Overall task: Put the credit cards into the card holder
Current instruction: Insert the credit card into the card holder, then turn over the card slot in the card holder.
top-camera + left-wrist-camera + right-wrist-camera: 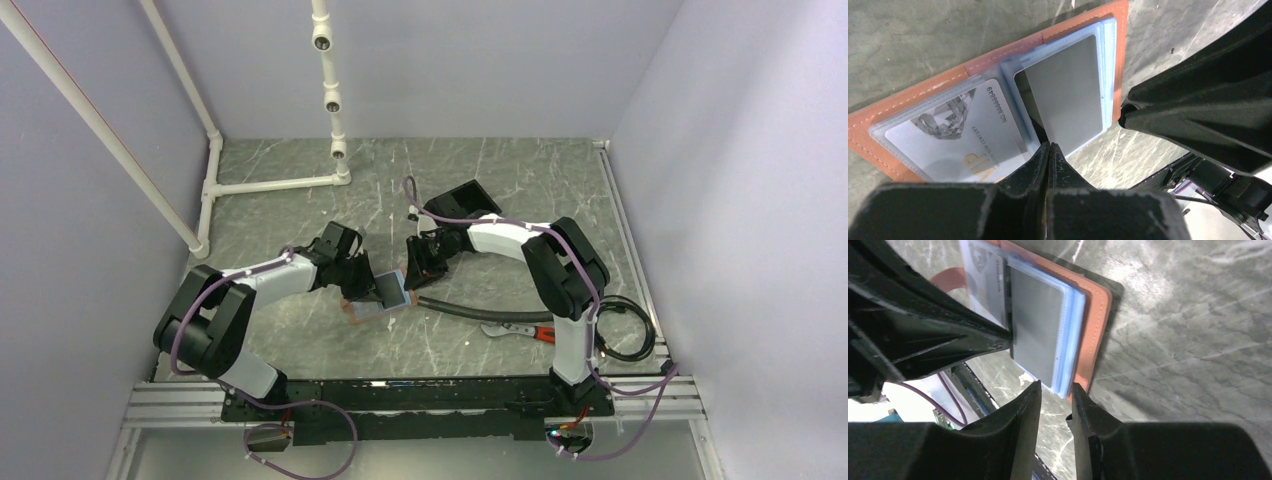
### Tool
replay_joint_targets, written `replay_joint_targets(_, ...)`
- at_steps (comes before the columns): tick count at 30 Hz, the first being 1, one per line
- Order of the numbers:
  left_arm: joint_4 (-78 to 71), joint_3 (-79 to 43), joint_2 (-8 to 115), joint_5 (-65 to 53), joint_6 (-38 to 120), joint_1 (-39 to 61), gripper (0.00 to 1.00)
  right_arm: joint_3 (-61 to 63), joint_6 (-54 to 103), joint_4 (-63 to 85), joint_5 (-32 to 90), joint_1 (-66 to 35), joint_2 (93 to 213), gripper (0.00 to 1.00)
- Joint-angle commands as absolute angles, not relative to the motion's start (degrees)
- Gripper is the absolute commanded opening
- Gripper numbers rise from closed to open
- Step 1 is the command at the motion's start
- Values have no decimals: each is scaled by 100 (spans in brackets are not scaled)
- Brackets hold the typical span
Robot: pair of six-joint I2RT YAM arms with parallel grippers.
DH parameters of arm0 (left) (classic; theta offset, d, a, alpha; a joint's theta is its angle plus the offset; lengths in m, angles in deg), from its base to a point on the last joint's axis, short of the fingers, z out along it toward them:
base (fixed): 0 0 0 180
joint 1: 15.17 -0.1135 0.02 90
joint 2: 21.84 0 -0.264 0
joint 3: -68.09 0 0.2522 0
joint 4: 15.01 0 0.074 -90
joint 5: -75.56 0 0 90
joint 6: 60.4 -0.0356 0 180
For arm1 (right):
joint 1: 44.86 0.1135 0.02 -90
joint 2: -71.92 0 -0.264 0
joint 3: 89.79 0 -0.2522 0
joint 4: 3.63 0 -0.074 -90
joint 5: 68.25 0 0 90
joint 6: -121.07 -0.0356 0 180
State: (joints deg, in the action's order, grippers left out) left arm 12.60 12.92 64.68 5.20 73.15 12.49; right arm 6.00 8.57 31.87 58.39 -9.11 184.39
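Observation:
The card holder (913,97) is an orange-brown leather wallet lying open on the table, with clear sleeves inside; it also shows in the top view (350,309) and the right wrist view (1096,315). A white credit card (958,137) printed "VIP" sits in its left sleeve. A grey credit card (1068,90) lies partly in the right sleeve (1035,325). My left gripper (1048,145) is shut at this card's near edge, apparently pinching it. My right gripper (1054,387) is slightly open and empty, just off the sleeves' corner.
A black box (470,195) stands behind the right arm. A black hose (470,312) and a red-handled wrench (522,331) lie to the right of the wallet. A white pipe frame (270,185) stands at the back left. A cable coil (628,330) lies far right.

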Motion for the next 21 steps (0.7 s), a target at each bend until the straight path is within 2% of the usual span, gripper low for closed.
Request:
replay_joint_targets(1, 978, 1345, 6655, 516, 7253, 1193, 5, 535, 708, 2827, 6191, -909, 18175, 33)
replay_joint_targets(6, 852, 1504, 6753, 518, 7302, 1163, 4, 560, 623, 2645, 6353, -909, 18245, 38)
replay_joint_targets(21, 711, 1710, 6772, 571, 7337, 1155, 3, 578, 645, 2592, 6371, -848, 18515, 41)
